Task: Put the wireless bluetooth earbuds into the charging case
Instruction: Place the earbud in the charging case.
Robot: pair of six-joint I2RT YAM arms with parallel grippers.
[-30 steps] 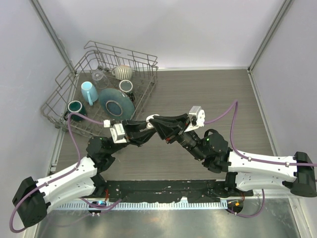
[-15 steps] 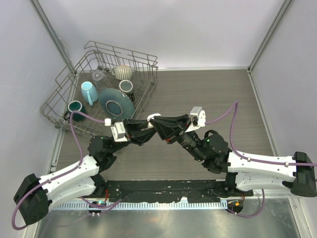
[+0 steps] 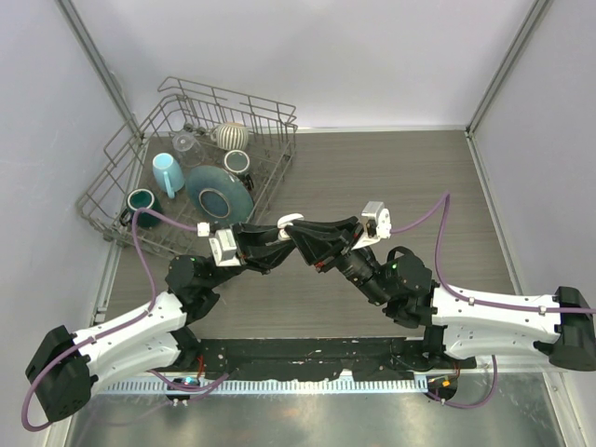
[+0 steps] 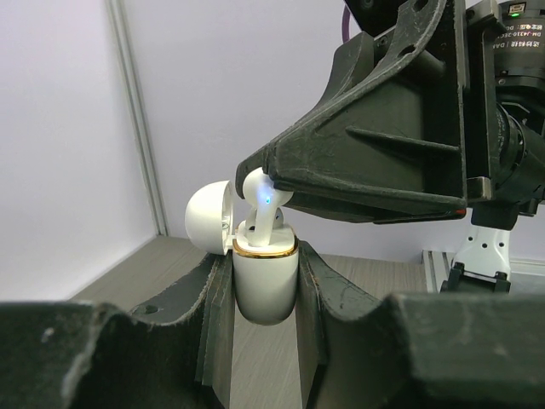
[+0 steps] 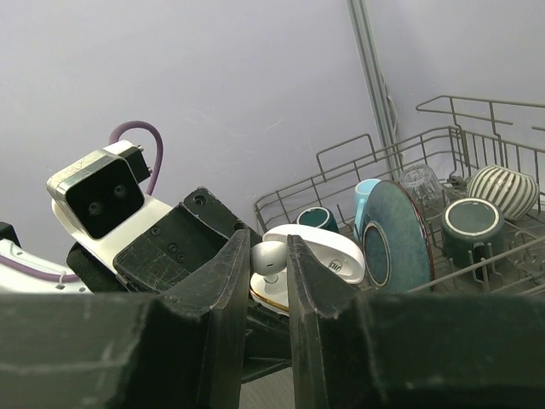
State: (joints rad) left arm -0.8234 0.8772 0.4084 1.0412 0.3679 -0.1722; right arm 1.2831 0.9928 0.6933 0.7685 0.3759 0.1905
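**Top external view.** A dark wood-grain counter is enclosed by pale walls. A wire dish rack holding a blue plate and a light-blue cup stands at the far left, well apart from the work. The left hand holds the white charging case above the counter's middle, and the right hand meets it from the right. The earbud is too small to make out in this view.

**Left wrist view.** The left hand's fingers are closed nearly together on the case body, one on each side. They hold it upright with its gold rim uppermost and its lid hinged back to the left, which leaves the sockets open to approach from above. A blue-lit earbud sits at the mouth, its stem pointing down past the rim and its head above the rim. Whether a second earbud already lies in the case cannot be told.

**Right wrist view.** The right hand's fingers are drawn close together and pinch the earbud's head between their tips, directly over the case. The dish rack lies behind. On this evidence, insertion appears to be under way but the earbud is not yet seated. The next move probably calls for a straight downward press, since a tilted stem could jam at the rim.
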